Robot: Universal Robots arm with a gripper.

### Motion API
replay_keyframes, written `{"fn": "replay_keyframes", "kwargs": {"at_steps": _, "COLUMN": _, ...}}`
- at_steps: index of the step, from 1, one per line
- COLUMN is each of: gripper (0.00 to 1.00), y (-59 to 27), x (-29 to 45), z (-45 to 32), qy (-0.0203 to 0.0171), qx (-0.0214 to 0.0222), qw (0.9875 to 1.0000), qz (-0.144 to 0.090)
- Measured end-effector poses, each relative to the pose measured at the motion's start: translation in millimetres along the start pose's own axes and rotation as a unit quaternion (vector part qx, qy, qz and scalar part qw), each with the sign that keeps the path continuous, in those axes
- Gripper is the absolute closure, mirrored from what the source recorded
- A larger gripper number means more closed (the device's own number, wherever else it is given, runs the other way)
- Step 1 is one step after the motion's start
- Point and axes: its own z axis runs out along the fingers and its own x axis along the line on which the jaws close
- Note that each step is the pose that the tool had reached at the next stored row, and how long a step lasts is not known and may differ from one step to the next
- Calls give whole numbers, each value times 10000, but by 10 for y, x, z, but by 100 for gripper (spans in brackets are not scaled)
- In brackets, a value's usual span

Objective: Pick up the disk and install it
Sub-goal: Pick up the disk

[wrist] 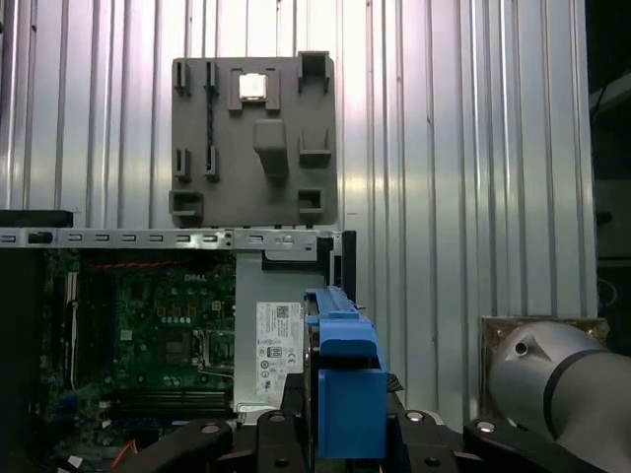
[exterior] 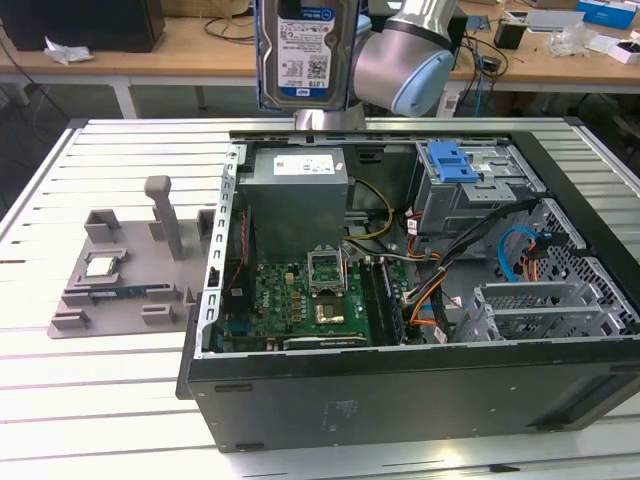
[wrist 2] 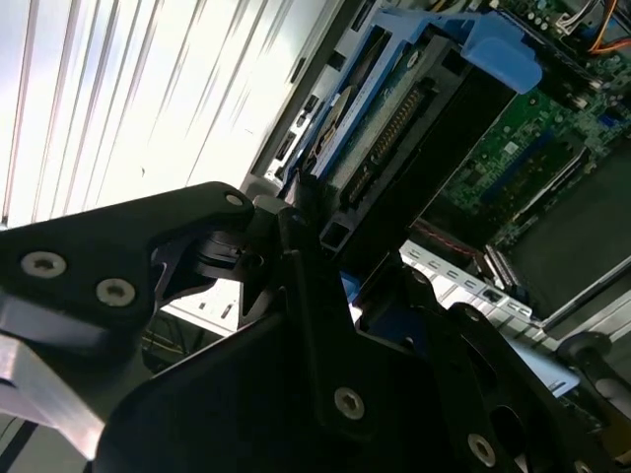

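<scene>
Your hand [wrist: 347, 434] grips the disk [exterior: 305, 50] by its blue bracket, upright and high above the far wall of the open computer case [exterior: 400, 395], where loose cables [exterior: 432, 296] beside the drive cage [exterior: 470, 190] could snag a tilted descent.

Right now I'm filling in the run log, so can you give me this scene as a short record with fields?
disk: upright in the air above the rear of the computer case, label facing the exterior camera
pincer: shut on the disk's blue bracket
computer case: lying open on the table, motherboard exposed
cage: grey, blue latch on top, inside the case at the exterior view's right
fixture: grey, at the exterior view's left of the case, chip seated in it
status: disk lifted, not yet installed
</scene>
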Motion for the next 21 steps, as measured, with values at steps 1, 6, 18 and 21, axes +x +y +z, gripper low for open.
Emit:
{"fn": "replay_keyframes", "kwargs": {"at_steps": 1, "gripper": 63, "y": -27, "x": 2, "z": 12, "qy": -1, "qx": 1, "qw": 10000, "qz": 21}}
{"fn": "replay_keyframes", "kwargs": {"at_steps": 6, "gripper": 63, "y": -82, "x": 66, "z": 24, "qy": -1, "qx": 0, "qw": 10000, "qz": 22}}
{"fn": "replay_keyframes", "kwargs": {"at_steps": 18, "gripper": 63, "y": -104, "x": 371, "z": 60, "qy": -1, "qx": 0, "qw": 10000, "qz": 24}}
{"fn": "replay_keyframes", "kwargs": {"at_steps": 21, "gripper": 63, "y": -114, "x": 532, "z": 93, "qy": -1, "qx": 0, "qw": 10000, "qz": 24}}
